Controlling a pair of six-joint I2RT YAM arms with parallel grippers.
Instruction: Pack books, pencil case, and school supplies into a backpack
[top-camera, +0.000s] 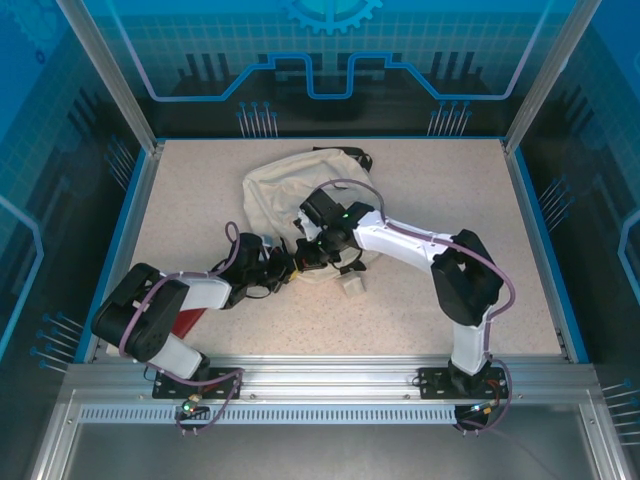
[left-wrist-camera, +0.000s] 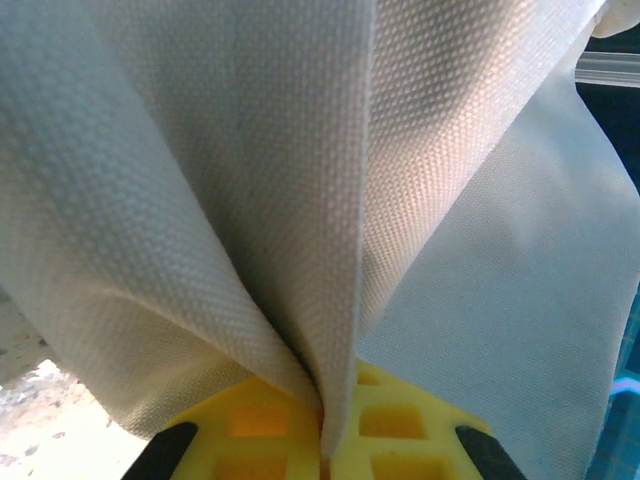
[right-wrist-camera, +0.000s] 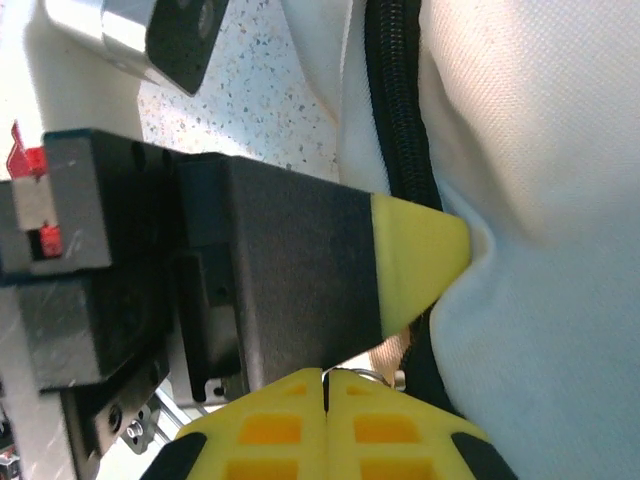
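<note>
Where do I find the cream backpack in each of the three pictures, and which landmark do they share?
Top external: the backpack lies near the centre, slightly towards the far edge.
Left wrist: the backpack spans the upper and middle part, one fold pinched in the left tool.
Right wrist: the backpack is on the right, beside its black zip.
Shared landmark: the speckled table.

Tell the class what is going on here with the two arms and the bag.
The left gripper is shut on a fold of the large cream-white fabric backpack, which lies mid-table. The right gripper is shut right beside the bag's black zip line; whether it holds the zip pull is unclear.
</note>
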